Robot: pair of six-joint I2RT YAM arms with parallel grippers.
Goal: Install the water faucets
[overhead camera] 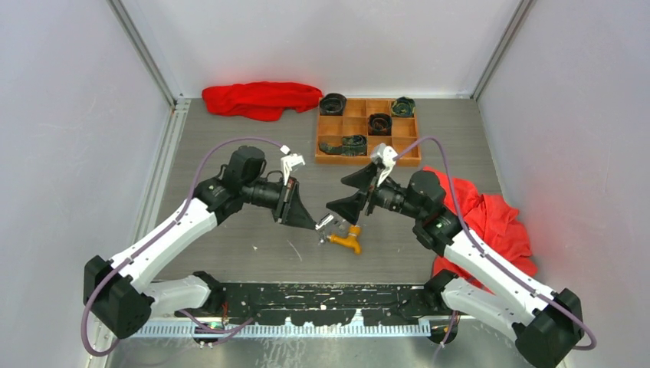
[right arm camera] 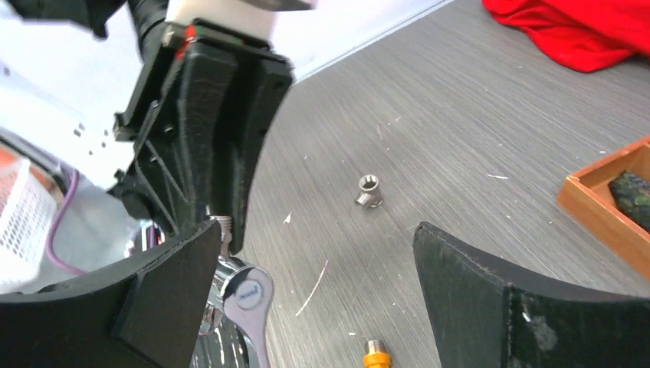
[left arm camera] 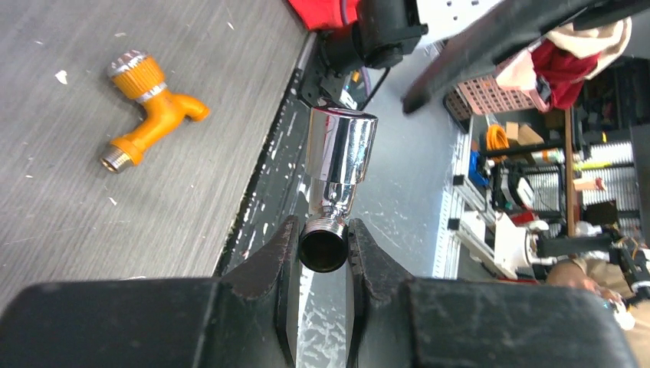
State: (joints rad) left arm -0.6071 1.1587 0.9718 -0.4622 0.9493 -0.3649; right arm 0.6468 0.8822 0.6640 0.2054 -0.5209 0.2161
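Left gripper (left arm camera: 322, 247): jaws narrow, pinching the threaded end of the chrome faucet (left arm camera: 341, 149), whose body stuck out beyond my fingertips. Right gripper (right arm camera: 306, 261): jaws spread wide and empty, the chrome handle just beside one finger. The orange faucet (left arm camera: 149, 107) lay on the table (overhead camera: 230, 253) below both jaws, held by neither. I judged the step best done with a firm left grip, squaring the right jaws before closing.

Left arm (overhead camera: 172, 230) and right arm (overhead camera: 475, 257) inward; left end effector (overhead camera: 316, 225) tight, right end effector (overhead camera: 341, 195) wide.
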